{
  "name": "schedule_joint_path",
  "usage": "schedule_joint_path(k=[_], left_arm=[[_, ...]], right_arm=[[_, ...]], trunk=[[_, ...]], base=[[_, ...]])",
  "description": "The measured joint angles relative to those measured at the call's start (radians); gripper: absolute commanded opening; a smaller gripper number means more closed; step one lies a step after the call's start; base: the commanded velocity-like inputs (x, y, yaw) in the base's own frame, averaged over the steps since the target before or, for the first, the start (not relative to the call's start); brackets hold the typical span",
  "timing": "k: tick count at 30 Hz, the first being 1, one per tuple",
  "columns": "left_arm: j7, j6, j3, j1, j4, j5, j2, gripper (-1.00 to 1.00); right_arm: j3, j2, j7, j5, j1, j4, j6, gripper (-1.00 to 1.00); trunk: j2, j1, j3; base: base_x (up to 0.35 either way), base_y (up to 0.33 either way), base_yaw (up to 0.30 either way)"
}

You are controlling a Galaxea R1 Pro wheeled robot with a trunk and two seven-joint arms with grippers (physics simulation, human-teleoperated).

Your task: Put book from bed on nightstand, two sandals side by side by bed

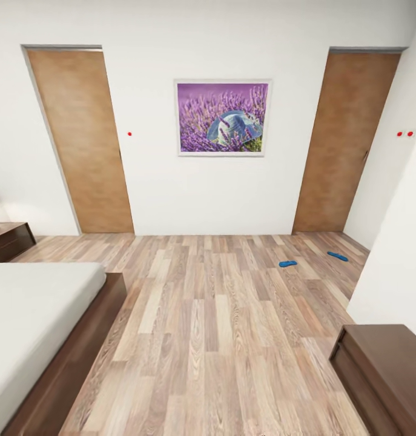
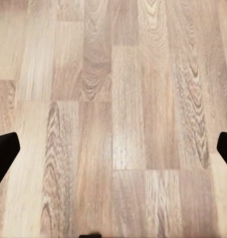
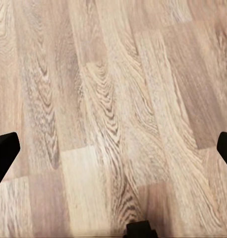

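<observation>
Two blue sandals lie apart on the wood floor far right, one [image 1: 287, 263] nearer the middle and the other [image 1: 337, 256] closer to the right-hand door. The bed [image 1: 32, 321], off-white mattress on a dark frame, fills the lower left. A dark nightstand [image 1: 8, 239] stands beyond it at the left wall. The book is out of view. My left gripper [image 2: 113, 151] hangs open over bare floor planks, its black fingertips [image 2: 4, 151] wide apart. My right gripper [image 3: 113, 153] is likewise open over the floor, with nothing between its fingertips [image 3: 4, 153].
Two closed wooden doors [image 1: 80, 139] [image 1: 344, 142] flank a lavender picture [image 1: 223, 118] on the far white wall. A dark wooden cabinet [image 1: 383, 375] stands at the lower right beside a white wall corner [image 1: 395, 266]. Wood floor [image 1: 220, 315] stretches between bed and cabinet.
</observation>
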State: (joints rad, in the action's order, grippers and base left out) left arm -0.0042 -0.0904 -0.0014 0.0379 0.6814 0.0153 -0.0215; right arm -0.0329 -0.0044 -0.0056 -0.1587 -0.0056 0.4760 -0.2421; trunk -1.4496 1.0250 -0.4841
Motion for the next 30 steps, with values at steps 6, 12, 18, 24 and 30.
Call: schedule_joint_path(k=[6, 12, 18, 24, 30], left_arm=[[0.000, 0.000, 0.000, 0.000, 0.000, 0.000, 0.000, 1.00], [0.000, 0.000, 0.000, 0.000, 0.000, 0.000, 0.000, 1.00], [0.000, 0.000, 0.000, 0.000, 0.000, 0.000, 0.000, 1.00], [0.000, 0.000, 0.000, 0.000, 0.000, 0.000, 0.000, 1.00], [0.000, 0.000, 0.000, 0.000, 0.000, 0.000, 0.000, 1.00]], right_arm=[[0.000, 0.000, 0.000, 0.000, 0.000, -0.008, 0.000, 1.00], [0.000, 0.001, 0.000, 0.000, 0.000, -0.009, 0.000, 1.00], [0.000, 0.002, 0.000, 0.000, 0.000, -0.009, 0.000, 1.00], [0.000, 0.003, 0.000, 0.000, 0.000, -0.009, 0.000, 1.00], [0.000, 0.002, 0.000, 0.000, 0.000, -0.009, 0.000, 1.00]], trunk=[[0.000, 0.000, 0.000], [0.000, 0.000, 0.000], [0.000, 0.000, 0.000], [0.000, 0.000, 0.000], [0.000, 0.000, 0.000]], base=[[0.000, 0.000, -0.282], [0.000, 0.000, -0.181], [0.000, 0.000, -0.027], [0.000, 0.000, -0.002], [0.000, 0.000, -0.045]])
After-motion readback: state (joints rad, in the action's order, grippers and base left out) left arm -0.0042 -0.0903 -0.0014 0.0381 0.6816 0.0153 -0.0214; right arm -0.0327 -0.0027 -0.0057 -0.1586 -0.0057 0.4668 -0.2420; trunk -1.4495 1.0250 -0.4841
